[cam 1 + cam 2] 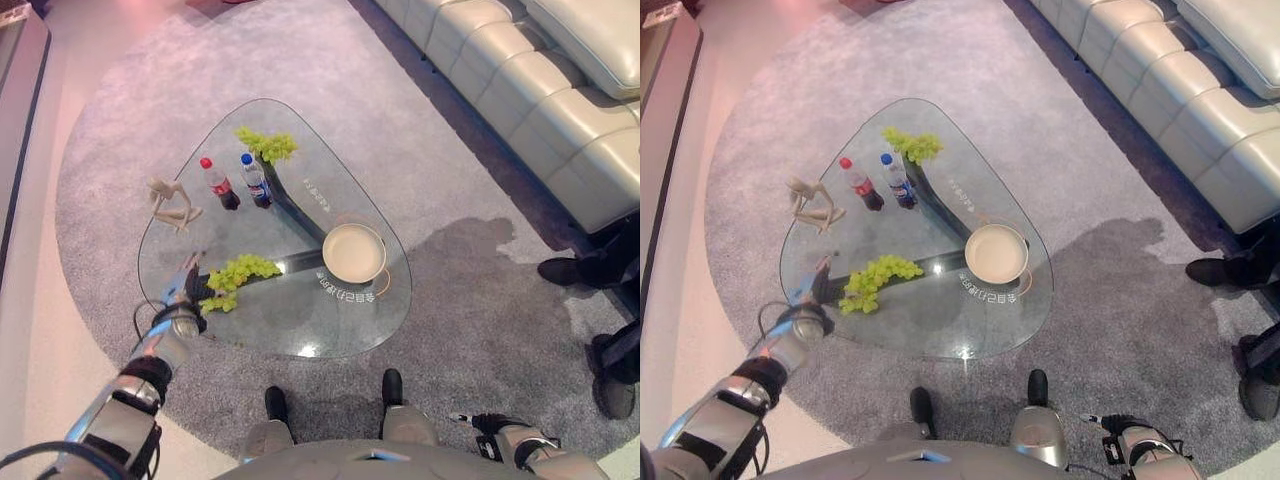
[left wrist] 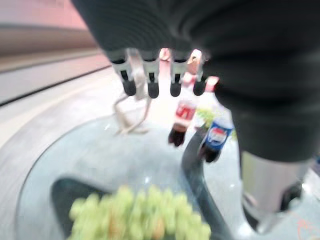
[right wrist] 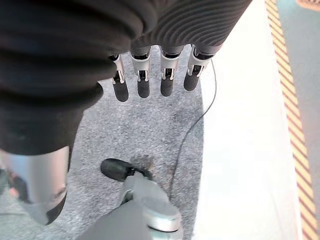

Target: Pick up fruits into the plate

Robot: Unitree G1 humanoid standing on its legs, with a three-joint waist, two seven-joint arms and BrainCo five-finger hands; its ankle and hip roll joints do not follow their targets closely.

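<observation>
Now left hand (image 1: 186,290) at table (image 1: 290,345) edge, fingers (image 2: 150,80) straight, holding nothing, just at nine o'clock of green grapes (image 1: 236,275); plate (image 1: 354,252) at three o'clock. Right hand (image 3: 75,60) low, fingers relaxed.

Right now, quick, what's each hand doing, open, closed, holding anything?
Left hand: open, fingers straight, empty, above the near grapes.
Right hand: open, empty, hanging low over the carpet.

Head pair steeply overhead, sharing glass table (image 1: 290,330); wrists close-up.
</observation>
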